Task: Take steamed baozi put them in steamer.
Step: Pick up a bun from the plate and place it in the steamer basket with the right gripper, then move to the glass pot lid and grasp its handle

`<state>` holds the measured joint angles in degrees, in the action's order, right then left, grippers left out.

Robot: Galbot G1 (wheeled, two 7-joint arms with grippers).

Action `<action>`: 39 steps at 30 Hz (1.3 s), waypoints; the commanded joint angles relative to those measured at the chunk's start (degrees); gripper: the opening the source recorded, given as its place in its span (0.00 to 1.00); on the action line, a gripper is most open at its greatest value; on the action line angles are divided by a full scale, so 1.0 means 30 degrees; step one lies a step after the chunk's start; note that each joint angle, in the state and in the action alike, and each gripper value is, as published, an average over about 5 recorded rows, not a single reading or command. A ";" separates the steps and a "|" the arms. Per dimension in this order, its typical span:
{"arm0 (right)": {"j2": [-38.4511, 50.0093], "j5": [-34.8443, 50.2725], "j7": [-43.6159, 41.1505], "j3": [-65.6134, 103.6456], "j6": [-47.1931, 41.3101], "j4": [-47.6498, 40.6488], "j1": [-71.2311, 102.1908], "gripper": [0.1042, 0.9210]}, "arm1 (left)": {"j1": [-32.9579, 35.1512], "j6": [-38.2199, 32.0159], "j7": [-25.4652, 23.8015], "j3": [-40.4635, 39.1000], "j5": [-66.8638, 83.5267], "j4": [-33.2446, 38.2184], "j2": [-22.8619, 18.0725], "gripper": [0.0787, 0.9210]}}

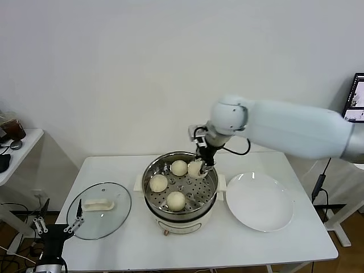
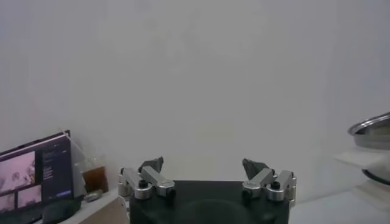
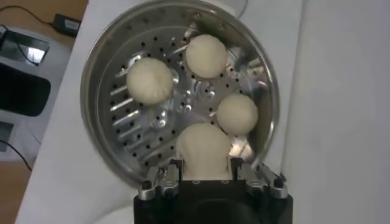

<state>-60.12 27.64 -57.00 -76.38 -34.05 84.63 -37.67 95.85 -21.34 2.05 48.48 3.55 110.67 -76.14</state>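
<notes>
The shiny steamer (image 1: pixel 147 183) stands mid-table with its perforated tray showing. Three cream-white baozi lie on the tray (image 1: pixel 179 167) (image 1: pixel 158 182) (image 1: pixel 176 200). My right gripper (image 1: pixel 200 165) reaches in over the far right of the tray and is shut on a fourth baozi (image 1: pixel 195 169), held low over the tray. In the right wrist view the held baozi (image 3: pixel 204 149) sits between my fingers (image 3: pixel 174 167), with the other three beyond it (image 3: pixel 206 56) (image 3: pixel 150 81) (image 3: pixel 237 114) inside the steamer (image 3: pixel 91 79). My left gripper (image 1: pixel 55 224) is parked off the table's left front, open and empty (image 2: pixel 207 165).
A bare white plate (image 1: pixel 260 200) lies right of the steamer. The glass lid (image 1: pixel 116 216) with a white handle (image 1: pixel 99 203) lies left of it. A small side table (image 1: pixel 23 148) stands at the far left and a monitor (image 1: pixel 357 96) at the far right.
</notes>
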 commanded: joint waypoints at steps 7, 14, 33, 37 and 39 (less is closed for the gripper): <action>-0.2189 -0.1541 0.0674 -0.0595 -0.1531 -0.1824 0.2614 0.45 | -0.0087 0.0036 -0.0011 0.0092 0.0008 -0.0146 0.0017 0.88; -0.2130 -0.1855 0.0724 -0.0375 -0.1491 -0.1990 0.3082 0.46 | -0.0165 0.0033 -0.0013 0.0083 0.0002 -0.0238 -0.0004 0.88; 0.3178 -0.2189 0.3208 0.3844 -0.0825 0.2665 0.2798 0.88 | -0.0337 0.0096 -0.0046 0.0071 0.0047 -0.0363 0.0156 0.88; 0.6034 -0.0730 0.7860 0.6383 -0.0229 0.4937 0.5353 0.88 | -0.0356 0.0071 -0.0052 0.0098 0.0089 -0.0419 0.0198 0.88; 0.7712 0.0026 1.0385 0.8311 0.0503 0.6013 0.7702 0.88 | -0.0377 0.0046 -0.0063 0.0092 0.0098 -0.0448 0.0190 0.88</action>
<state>-54.42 22.46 -47.86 -67.57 -36.20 88.93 -28.34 94.78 -21.09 1.90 48.75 3.79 109.42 -75.64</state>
